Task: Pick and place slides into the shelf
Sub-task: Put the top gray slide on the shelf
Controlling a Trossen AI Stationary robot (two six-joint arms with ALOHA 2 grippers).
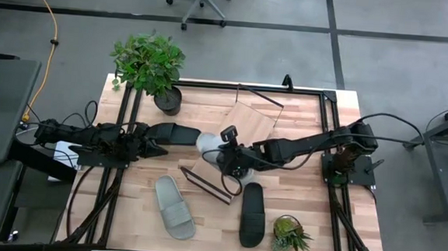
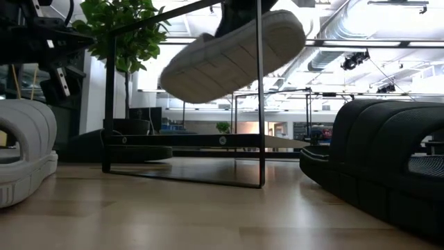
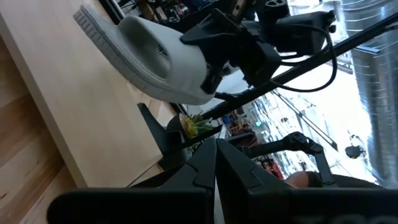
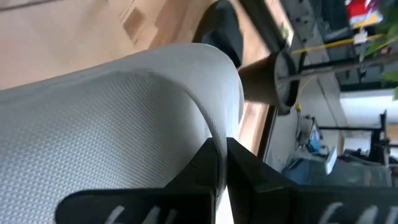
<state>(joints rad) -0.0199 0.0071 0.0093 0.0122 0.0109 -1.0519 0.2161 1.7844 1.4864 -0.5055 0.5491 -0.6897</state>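
carrying a pale slide over the shelf

hovering above the long light-wood plank shelf (image 1: 249,127) with its thin dark wire frame, the right gripper (image 1: 230,151) has its fingers pinched shut on the wide strap of a pale grey-green open-toe slide sandal (image 1: 211,146). the right wrist view shows the two dark fingers closed on the strap's edge, with the textured strap filling the picture. the low view shows the sandal well off the desk (image 2: 208,208), sole down and tilted, level with the top of the wire frame. holding by the strap probably lets the sole hang free so it can be set flat on the plank.

the left gripper (image 1: 156,146) waits near the left side of the desk, its fingers closed on nothing, their tips just beside a black slide sandal (image 1: 175,133) that lies flat. the second pale grey-green slide (image 1: 174,206) and the other black slide (image 1: 252,214) lie on the desk in front of the shelf, apart from each other.

the shelf sits skewed across the middle of the desk, its plank bare beyond the carried sandal, so there looks to be room. the wire lip at the near end (image 1: 205,185) is the edge to clear; the sandal's toe could catch it if lowered too early. a large potted green plant (image 1: 150,62) stands at the far left corner and a small potted plant (image 1: 289,234) at the near right, both away from the carrying path.
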